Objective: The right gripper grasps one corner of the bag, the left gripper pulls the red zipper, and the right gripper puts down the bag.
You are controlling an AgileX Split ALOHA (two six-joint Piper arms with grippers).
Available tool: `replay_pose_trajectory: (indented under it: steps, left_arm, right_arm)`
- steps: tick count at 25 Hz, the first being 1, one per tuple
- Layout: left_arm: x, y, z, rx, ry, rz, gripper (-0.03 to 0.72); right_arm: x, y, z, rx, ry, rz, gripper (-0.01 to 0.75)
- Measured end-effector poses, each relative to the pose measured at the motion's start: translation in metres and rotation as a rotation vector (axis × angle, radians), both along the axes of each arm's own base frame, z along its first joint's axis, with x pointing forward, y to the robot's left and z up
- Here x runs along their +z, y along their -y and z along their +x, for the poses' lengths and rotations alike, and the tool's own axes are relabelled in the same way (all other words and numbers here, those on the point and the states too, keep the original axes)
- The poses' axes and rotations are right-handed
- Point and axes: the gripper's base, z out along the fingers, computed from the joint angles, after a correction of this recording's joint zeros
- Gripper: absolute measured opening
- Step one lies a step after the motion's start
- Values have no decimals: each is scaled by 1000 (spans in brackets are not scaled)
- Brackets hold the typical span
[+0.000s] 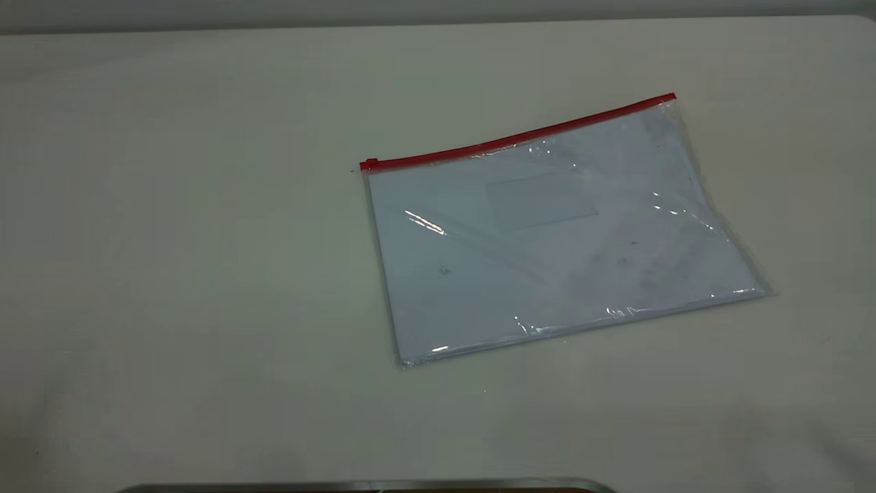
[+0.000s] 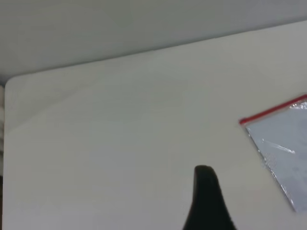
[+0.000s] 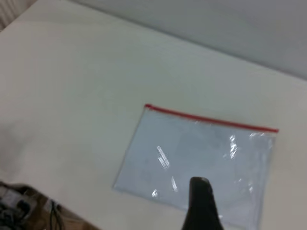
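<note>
A pale, off-white worktop [image 1: 205, 274] fills the exterior view, with a grey wall behind it. The bag [image 1: 554, 239] lies flat on the worktop, turned a little askew, white paper showing through the clear plastic and a faint label window near its middle. The red zipper [image 1: 520, 137] runs along the bag's far long edge, and its slider [image 1: 368, 163] sits at the end of that edge toward the left arm's side. Neither arm shows in the exterior view. In the left wrist view one black finger of the left hand [image 2: 207, 201] hangs over bare worktop, apart from the bag's slider corner, touching nothing; whether this hand is apart or together cannot be told. In the right wrist view one black finger of the right hand [image 3: 202, 203] hangs above the bag's near long edge, opposite the zipper, gripping nothing; its state cannot be told either.
</note>
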Motion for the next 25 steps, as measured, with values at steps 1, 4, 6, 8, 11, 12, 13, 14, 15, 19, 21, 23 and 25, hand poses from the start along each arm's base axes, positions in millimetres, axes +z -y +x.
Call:
replay_pose_trajectory:
  steps: [1,4,6,8,11,12,13,14,15,19,21,23,25]
  left_arm:
    - [-6,-6,-20,1,21,-7,580]
    - [-26,-24,-78,-1,114,-31,580]
    - [-41,-38,-119,3,210,-56,580]
    - [-61,-49,-151,12,291,-71,580]
    - [-92,-59,-181,12,377,-85,580]
    - [-102,-60,-185,9,384,-81,580]
    - [-110,-60,-186,6,384,-77,580]
    - [-118,-59,-183,0,364,-69,580]
    - [-126,-57,-178,-10,338,-60,580]
    - [-156,-46,-158,-74,211,-14,580]
    - [-170,-42,-150,-95,154,-5,580]
    - [-183,-38,-144,-109,101,2,580]
    - [-193,-36,-139,-118,60,0,580]
  right_arm:
    - [-9,-1,-6,1,-8,5,586]
    - [-31,-4,-31,-2,9,10,585]
    - [-43,-6,-46,-7,24,20,585]
    - [-55,-8,-59,-12,42,28,585]
    - [-70,-11,-80,-18,94,36,585]
    - [-73,-11,-85,-20,107,38,585]
    - [-76,-12,-90,-23,124,42,585]
    - [-78,-13,-94,-26,140,44,585]
    - [-79,-13,-97,-29,151,43,585]
    - [-86,-12,-110,-55,195,35,585]
    - [-95,-12,-114,-63,208,29,585]
    - [-107,-11,-115,-76,202,12,585]
    - [-118,-8,-110,-92,168,-5,585]
